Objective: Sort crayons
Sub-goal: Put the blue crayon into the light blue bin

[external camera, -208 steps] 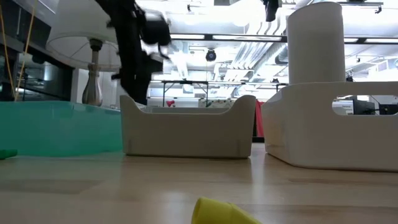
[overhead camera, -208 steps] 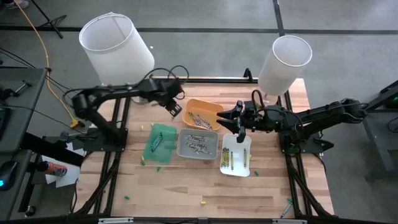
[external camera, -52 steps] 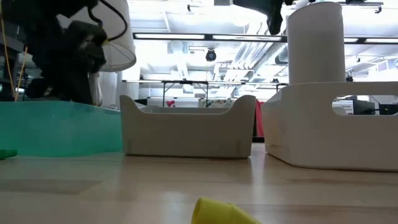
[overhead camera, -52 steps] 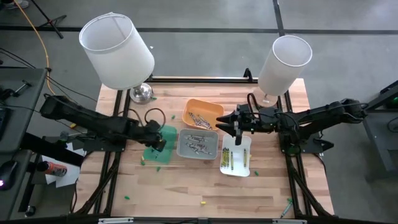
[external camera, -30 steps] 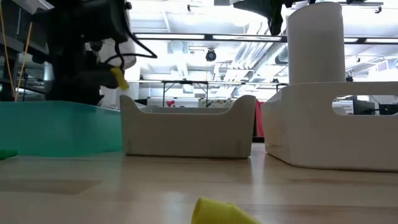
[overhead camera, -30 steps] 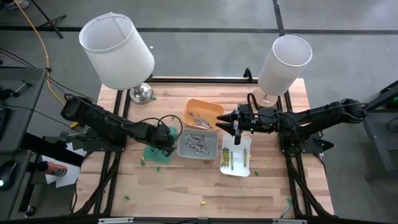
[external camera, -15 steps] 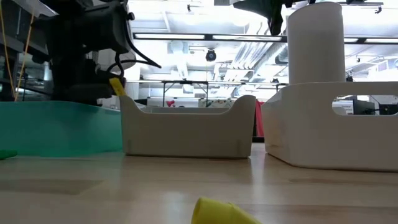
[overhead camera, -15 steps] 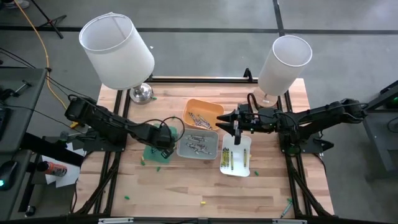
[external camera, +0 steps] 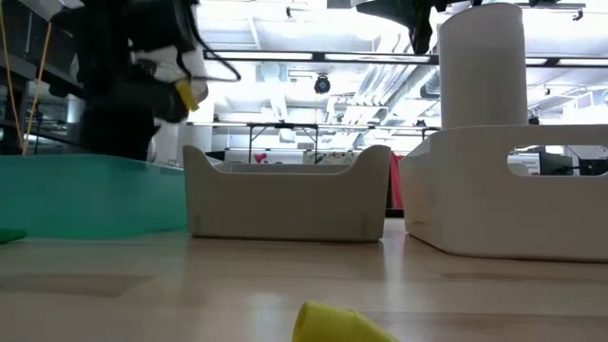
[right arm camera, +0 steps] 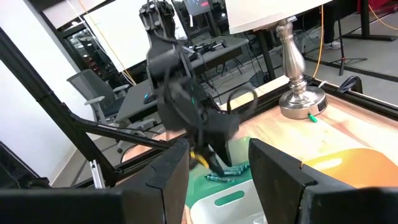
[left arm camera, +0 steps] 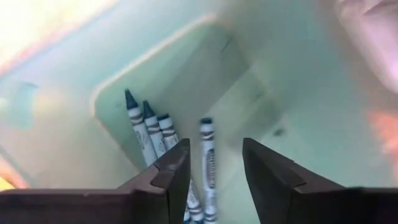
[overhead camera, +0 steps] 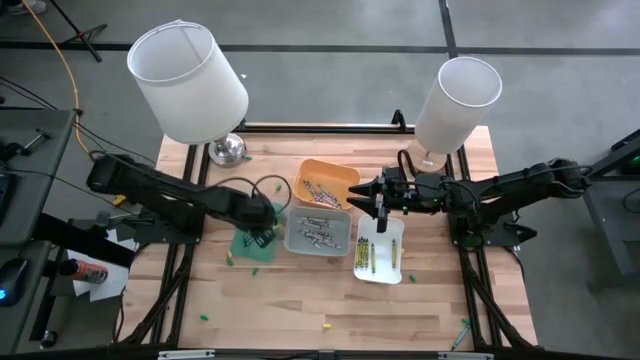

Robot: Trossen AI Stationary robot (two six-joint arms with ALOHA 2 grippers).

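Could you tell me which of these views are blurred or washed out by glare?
Left wrist view: green tray soft, corners washed out. Low view: yellow crayon piece in front out of focus, ceiling lights glaring. High view: evenly lit, sharp.

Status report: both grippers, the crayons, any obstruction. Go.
Left gripper open above the green tray, green crayons lying inside. Right gripper open, empty, above the white tray. Loose crayons on table. No obstruction seen.

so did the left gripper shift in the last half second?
Yes. In the high view the left gripper pulled back slightly from the grey tray, now over the green tray.
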